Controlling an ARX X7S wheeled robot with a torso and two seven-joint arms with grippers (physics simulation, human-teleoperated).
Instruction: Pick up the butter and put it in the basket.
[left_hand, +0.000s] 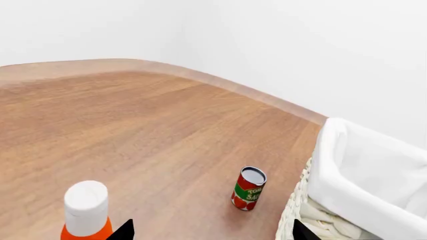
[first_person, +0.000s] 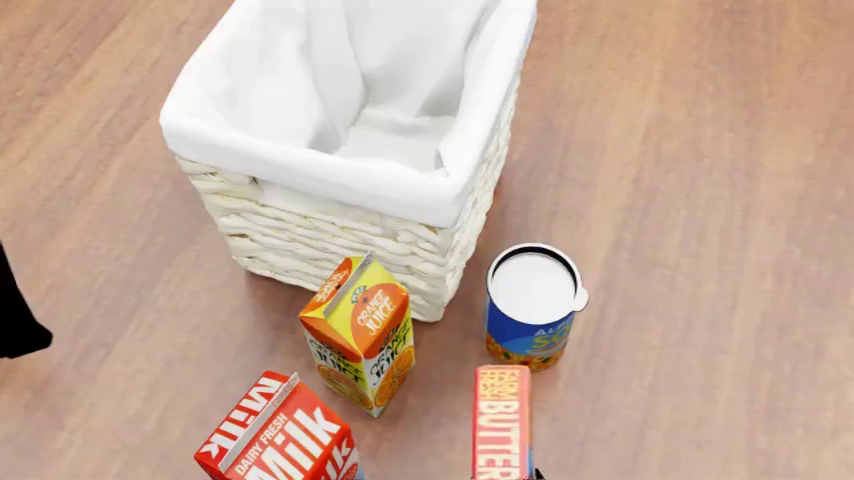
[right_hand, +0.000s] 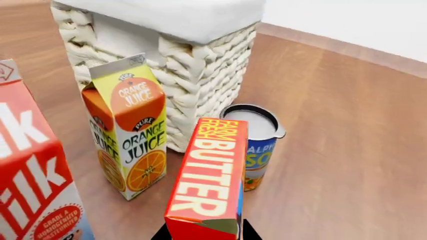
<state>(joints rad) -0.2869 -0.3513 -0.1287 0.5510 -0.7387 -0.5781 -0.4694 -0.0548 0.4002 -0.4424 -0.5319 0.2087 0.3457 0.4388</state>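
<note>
The butter, a red-orange box with white lettering, stands on end between the black fingertips of my right gripper, which is shut on its lower end. In the head view the butter is at the bottom edge, in front of the basket. The cream wicker basket with a white liner stands behind it and also shows in the right wrist view. My left gripper is open and empty above the floor, beside the basket.
An orange juice carton, a red-and-white milk carton and a blue can stand close around the butter. The left wrist view shows a tomato sauce can and a white-capped orange bottle. Everything rests on a wooden floor.
</note>
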